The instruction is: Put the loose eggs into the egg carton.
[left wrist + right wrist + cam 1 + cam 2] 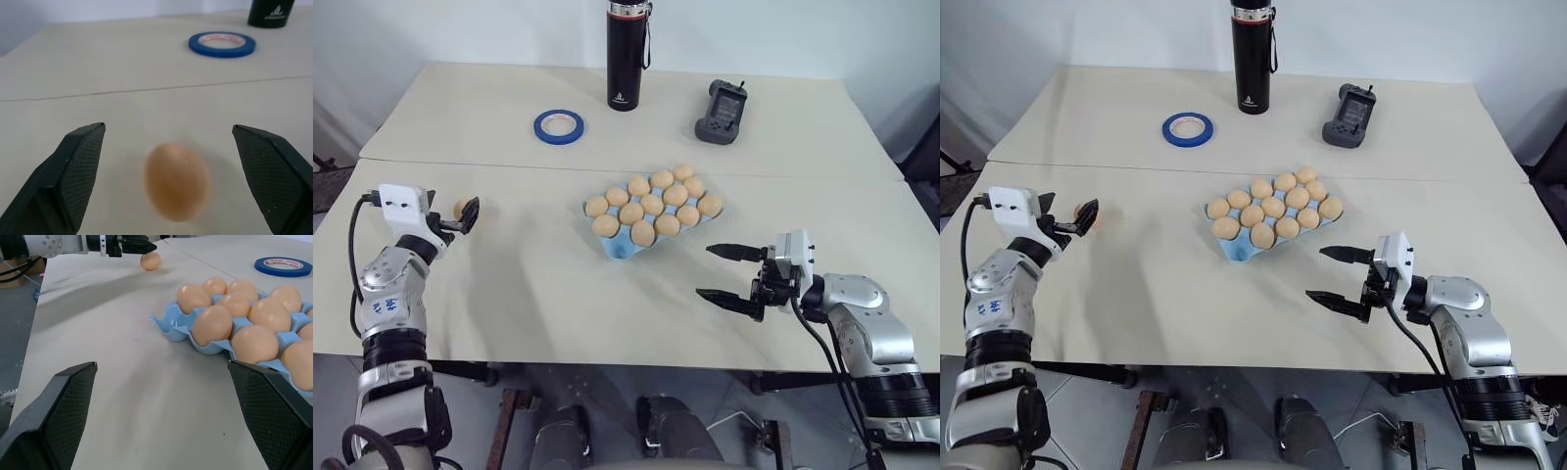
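One loose egg [460, 209] lies on the table at the left, a pale tan-orange ball. My left gripper [467, 216] is open and a little higher than it, and the egg [176, 181] sits just beyond the two black fingers [80, 171] without touching either. The light blue egg carton [618, 249] lies mid-table, angled, holding several eggs [651, 204]; its near-left corner cell is empty. My right gripper [705, 271] hovers open and empty just right of the carton's near end, pointing left towards it. The right wrist view shows the carton [168, 328] and, further off, the loose egg [150, 261].
A blue tape ring [559, 126], a black flask [628, 54] and a grey handheld device [721, 113] stand on the far table. A seam [509, 168] runs between the two tabletops. The table's front edge lies close below both arms.
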Controlling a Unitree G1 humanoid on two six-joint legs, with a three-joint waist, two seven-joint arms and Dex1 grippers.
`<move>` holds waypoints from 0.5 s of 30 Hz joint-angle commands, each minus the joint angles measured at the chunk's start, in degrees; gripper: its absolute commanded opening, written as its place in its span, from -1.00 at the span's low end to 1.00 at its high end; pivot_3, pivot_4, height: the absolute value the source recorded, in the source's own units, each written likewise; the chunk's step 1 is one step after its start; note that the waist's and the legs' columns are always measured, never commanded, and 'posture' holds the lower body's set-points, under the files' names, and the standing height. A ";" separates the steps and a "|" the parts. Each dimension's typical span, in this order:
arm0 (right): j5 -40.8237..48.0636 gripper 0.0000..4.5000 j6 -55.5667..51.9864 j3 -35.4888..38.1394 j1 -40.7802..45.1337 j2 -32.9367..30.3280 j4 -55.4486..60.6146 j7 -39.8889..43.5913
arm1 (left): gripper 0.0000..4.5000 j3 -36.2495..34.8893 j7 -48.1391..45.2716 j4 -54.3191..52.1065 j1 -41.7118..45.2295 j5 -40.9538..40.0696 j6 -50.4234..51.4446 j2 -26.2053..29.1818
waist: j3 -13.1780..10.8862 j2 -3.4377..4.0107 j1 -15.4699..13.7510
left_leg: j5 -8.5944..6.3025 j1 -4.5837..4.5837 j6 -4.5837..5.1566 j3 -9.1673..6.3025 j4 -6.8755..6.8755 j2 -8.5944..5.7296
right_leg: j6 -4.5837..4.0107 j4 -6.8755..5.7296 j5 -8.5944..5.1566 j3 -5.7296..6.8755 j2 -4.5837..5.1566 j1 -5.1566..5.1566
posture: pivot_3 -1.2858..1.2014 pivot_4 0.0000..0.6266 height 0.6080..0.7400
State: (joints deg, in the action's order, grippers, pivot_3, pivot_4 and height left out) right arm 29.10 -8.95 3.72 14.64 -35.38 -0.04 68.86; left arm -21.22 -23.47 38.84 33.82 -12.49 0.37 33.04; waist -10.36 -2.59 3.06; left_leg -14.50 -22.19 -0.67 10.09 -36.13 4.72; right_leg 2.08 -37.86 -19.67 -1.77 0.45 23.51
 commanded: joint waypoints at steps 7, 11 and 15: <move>0.46 1.00 -0.02 1.45 -0.12 -0.84 2.05 -0.79 | 0.70 3.22 -1.29 12.36 7.56 2.22 -1.56 1.15 | 0.00 -0.01 0.08 | 0.00 -0.01 -0.02 0.03 -0.02 -0.01 | 0.01 -0.06 0.00 -0.01 -0.02 0.04 | 0.03 -0.52 1.00; 0.43 1.00 0.06 1.46 -0.08 -0.83 1.97 -0.98 | 0.15 3.25 -1.78 13.66 8.30 1.75 -1.35 1.24 | 0.00 -0.01 0.09 | 0.03 -0.01 -0.08 0.03 -0.02 0.00 | 0.01 -0.10 -0.01 -0.01 -0.02 0.07 | 0.03 -0.52 1.00; 0.42 1.00 0.13 1.61 -0.23 -0.93 1.94 -1.07 | -0.23 3.90 -3.15 12.47 7.94 2.08 -2.34 1.35 | 0.00 -0.01 0.00 | 0.04 -0.02 -0.07 0.03 -0.06 -0.01 | 0.01 -0.12 -0.01 -0.01 -0.01 0.06 | 0.03 -0.52 1.00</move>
State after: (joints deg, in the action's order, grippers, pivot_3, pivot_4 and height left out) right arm 29.06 -9.04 3.84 14.33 -35.45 0.33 67.88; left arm -17.46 -25.76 52.71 40.84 -10.46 -0.22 33.13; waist -10.36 -2.59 3.07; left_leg -14.47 -22.21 -0.74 10.12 -36.19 4.71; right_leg 2.09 -37.99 -19.67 -1.78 0.44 23.57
